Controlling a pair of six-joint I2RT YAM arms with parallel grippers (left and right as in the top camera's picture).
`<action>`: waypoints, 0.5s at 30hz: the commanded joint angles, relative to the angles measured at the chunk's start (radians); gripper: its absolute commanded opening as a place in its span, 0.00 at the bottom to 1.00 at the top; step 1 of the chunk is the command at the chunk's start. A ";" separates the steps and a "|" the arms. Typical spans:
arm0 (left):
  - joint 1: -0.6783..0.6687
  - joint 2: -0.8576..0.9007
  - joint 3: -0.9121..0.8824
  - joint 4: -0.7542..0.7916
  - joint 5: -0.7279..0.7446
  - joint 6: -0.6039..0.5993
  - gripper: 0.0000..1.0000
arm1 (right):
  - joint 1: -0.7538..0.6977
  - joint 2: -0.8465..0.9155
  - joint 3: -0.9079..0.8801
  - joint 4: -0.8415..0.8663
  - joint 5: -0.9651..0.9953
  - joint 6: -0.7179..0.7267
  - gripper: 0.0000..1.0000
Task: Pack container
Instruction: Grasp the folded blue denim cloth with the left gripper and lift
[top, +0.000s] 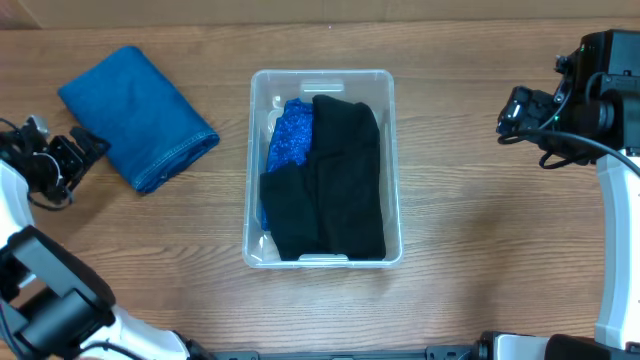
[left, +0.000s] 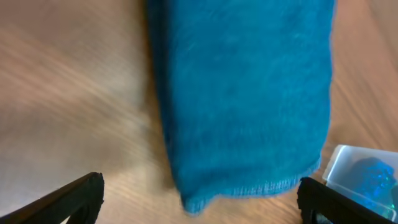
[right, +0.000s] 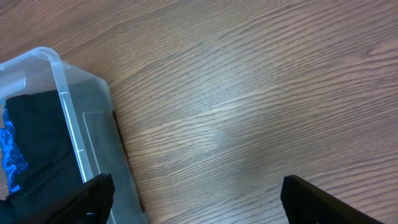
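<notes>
The clear plastic container (top: 323, 79) stands in the middle of the table and holds a folded black cloth (top: 340, 180) and a bright blue cloth (top: 291, 135). A folded teal cloth (top: 138, 116) lies on the table to its left; it fills the middle of the left wrist view (left: 242, 93). My left gripper (top: 75, 150) is open just left of the teal cloth, its fingers (left: 199, 199) wide apart and empty. My right gripper (top: 512, 115) is open and empty, right of the container, whose corner (right: 62, 93) shows in the right wrist view beside the fingers (right: 199, 199).
The wooden table (top: 480, 220) spreads to the right of the container. A cardboard-coloured wall edge runs along the back (top: 450, 12). The arm bases sit at the front left (top: 50, 300) and the right (top: 620, 250).
</notes>
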 joint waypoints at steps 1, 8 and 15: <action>-0.004 0.095 -0.004 0.077 0.108 0.109 1.00 | -0.001 -0.006 0.001 0.006 -0.003 -0.026 0.90; 0.010 0.235 -0.004 0.260 0.092 0.001 1.00 | -0.001 -0.006 0.001 0.003 -0.003 -0.048 0.91; -0.085 0.452 -0.003 0.635 0.372 -0.216 1.00 | -0.001 -0.006 0.001 -0.004 -0.018 -0.048 0.91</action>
